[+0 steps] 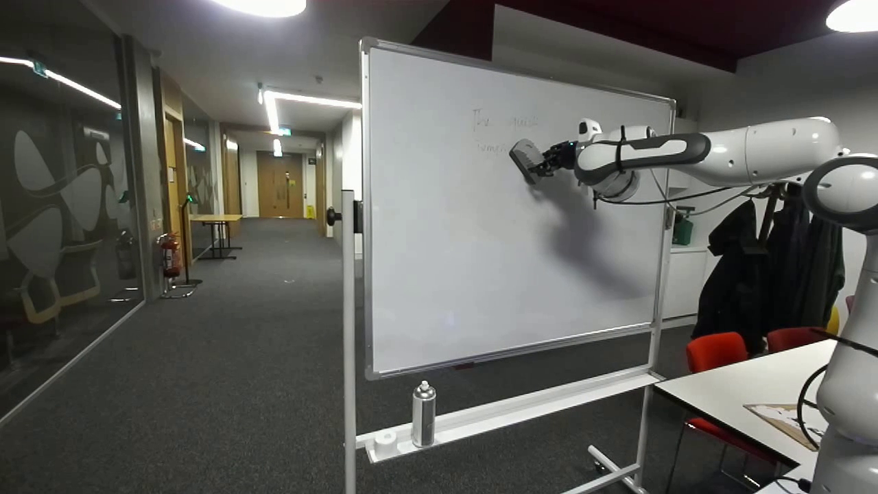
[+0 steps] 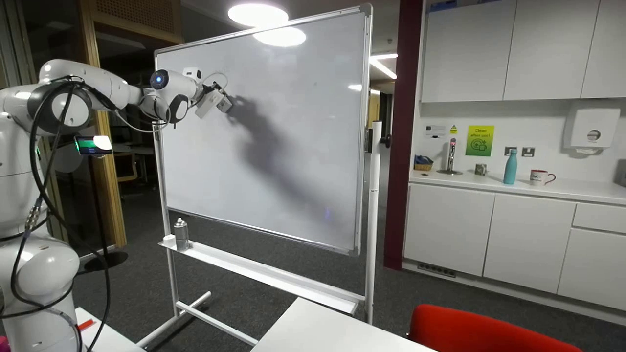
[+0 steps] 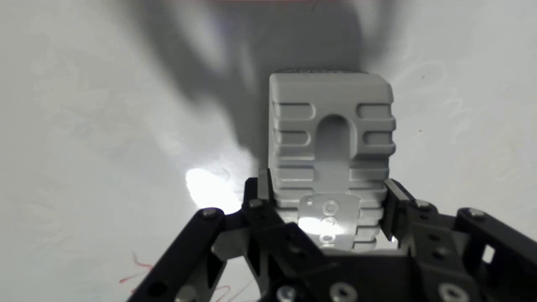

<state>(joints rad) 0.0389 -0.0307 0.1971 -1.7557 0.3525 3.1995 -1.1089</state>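
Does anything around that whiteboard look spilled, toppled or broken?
Nothing stands out: the end effector grips the eraser, the spray can stands upright on the lower ledge, and no spill or damage shows.

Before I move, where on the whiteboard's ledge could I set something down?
The ledge looks bare from the spray can to its other end. The can's end is crowded, with a small white item beside the can. Above, the gripper holds the eraser by the upper half of the whiteboard.
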